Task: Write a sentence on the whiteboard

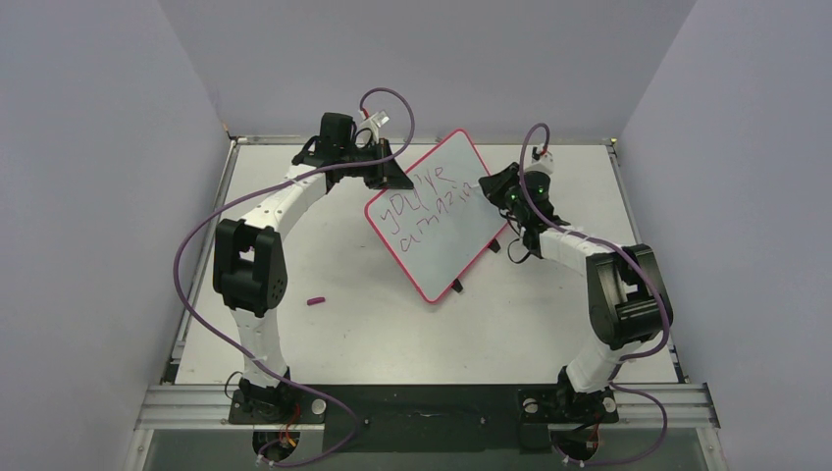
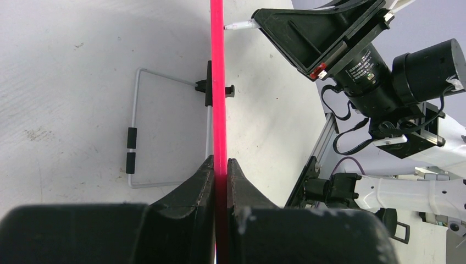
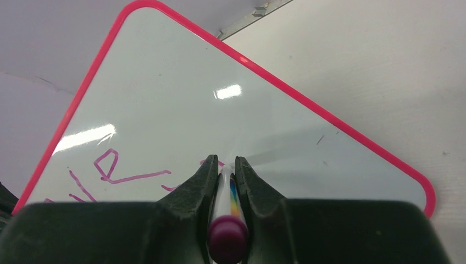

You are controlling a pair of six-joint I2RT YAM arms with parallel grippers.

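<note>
Top external shows me the pale grey table (image 1: pixel 392 339); mid-table, well apart from its side edges, the white, red-rimmed whiteboard (image 1: pixel 446 240) stands tilted, bearing the purple scrawled sentence (image 1: pixel 429 211). My left gripper (image 2: pixel 220 163) pinches its rim edge-on; my right gripper (image 3: pixel 225 165) clamps a white purple-ended marker pen (image 3: pixel 225 190).
</note>
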